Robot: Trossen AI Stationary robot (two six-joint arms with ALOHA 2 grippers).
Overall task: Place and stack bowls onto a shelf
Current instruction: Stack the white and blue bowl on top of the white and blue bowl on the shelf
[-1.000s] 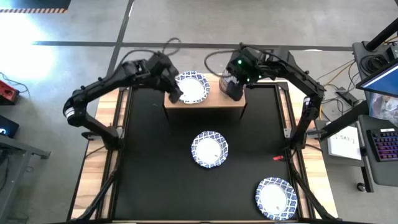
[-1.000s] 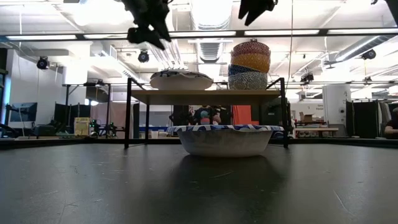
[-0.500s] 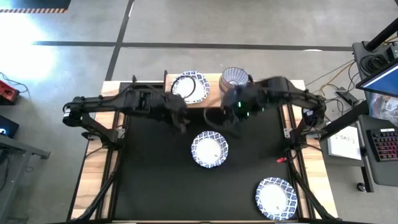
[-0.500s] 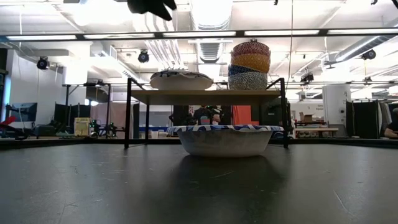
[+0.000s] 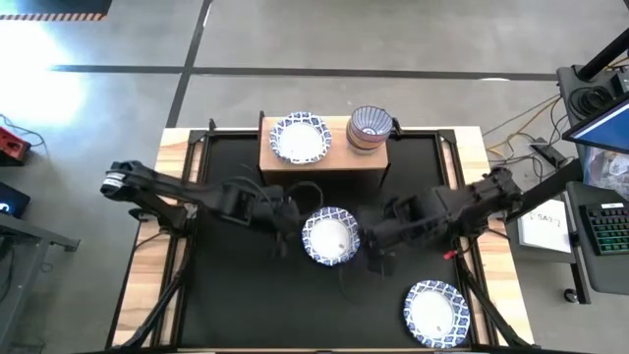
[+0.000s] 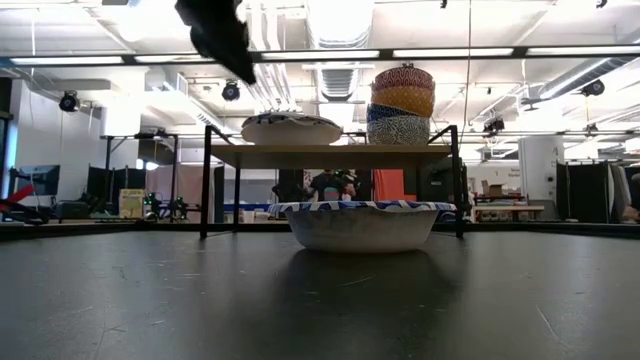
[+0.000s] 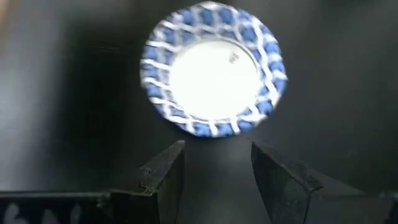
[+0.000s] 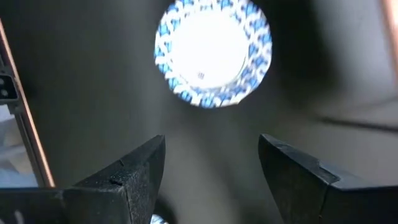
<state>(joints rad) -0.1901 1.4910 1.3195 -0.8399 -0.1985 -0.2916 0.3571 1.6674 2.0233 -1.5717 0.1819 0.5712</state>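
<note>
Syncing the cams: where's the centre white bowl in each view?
High: centre bowl, mid-table, between both arms.
Low: front and centre, before the shelf.
Left wrist: upper middle.
Right wrist: top centre.
Shared landmark: its blue-patterned rim.

Overhead, table-level, two wrist views, all sharing middle bowl (image 5: 330,237).

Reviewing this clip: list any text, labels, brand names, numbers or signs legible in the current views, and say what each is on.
None can be read.
White sheet beside the table, high view: dark marks, too small to read.
Yellow sign in the room behind, low view: too small to read.
Middle bowl: a small mark inside, blurred.
Shelf: no lettering visible.
</note>
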